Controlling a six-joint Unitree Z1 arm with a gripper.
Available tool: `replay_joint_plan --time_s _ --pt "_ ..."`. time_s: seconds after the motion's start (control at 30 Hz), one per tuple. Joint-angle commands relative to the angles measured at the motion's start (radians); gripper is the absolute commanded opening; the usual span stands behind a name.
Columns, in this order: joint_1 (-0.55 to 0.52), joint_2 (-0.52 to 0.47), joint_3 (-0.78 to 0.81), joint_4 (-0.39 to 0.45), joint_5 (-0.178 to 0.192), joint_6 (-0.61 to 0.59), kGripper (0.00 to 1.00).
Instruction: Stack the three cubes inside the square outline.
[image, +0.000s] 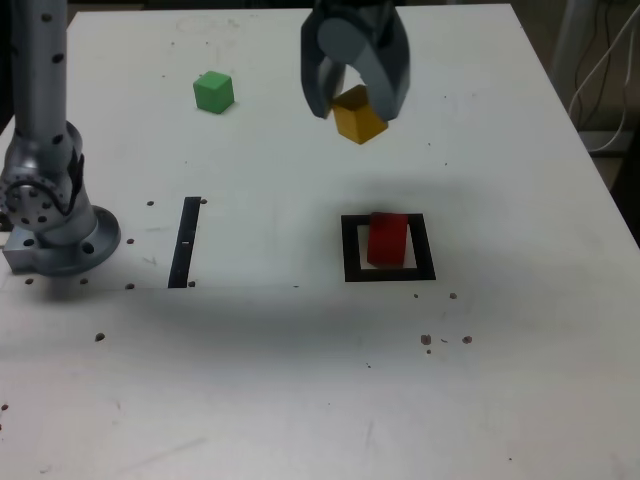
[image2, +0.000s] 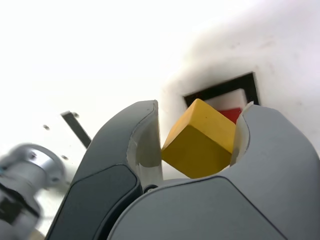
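Exterior view: I see the gripper (image: 356, 100) clamped on the yellow cube (image: 358, 115), raised above the table (image: 300, 390). Red cube (image: 387, 240) sits inside the square outline (image: 389, 273). Green cube (image: 213, 92) and black strip (image: 185, 243) well apart, toward the exterior view's left.

Wrist view: yellow cube (image2: 200, 145) pinched tilted between the jaws, partly hiding the red cube (image2: 231, 114) and outline (image2: 220, 90).

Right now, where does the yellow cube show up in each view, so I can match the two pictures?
Exterior view: the yellow cube hangs tilted in the gripper, above the table, in the upper middle of the picture, farther back than the square outline.
Wrist view: it fills the centre, clamped between the two jaws.
Shared landmark: the square outline with the red cube inside, seen just beyond the yellow cube in the wrist view.
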Motion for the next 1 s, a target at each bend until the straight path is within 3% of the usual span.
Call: replay_joint_plan --time_s 0.0,0.17,0.3,0.43,0.77,0.97 --pt "-0.033 0.035 -0.045 0.035 0.008 -0.054 0.38" --pt "-0.122 0.138 -0.210 0.130 0.039 -0.191 0.39" --pt "-0.163 0.213 -0.290 0.161 0.025 -0.270 0.39" --pt "-0.173 0.238 -0.275 0.167 -0.005 -0.310 0.39" --pt "-0.183 0.230 -0.195 0.163 -0.017 -0.358 0.39" --pt "-0.216 0.239 -0.188 0.155 -0.044 -0.408 0.39"
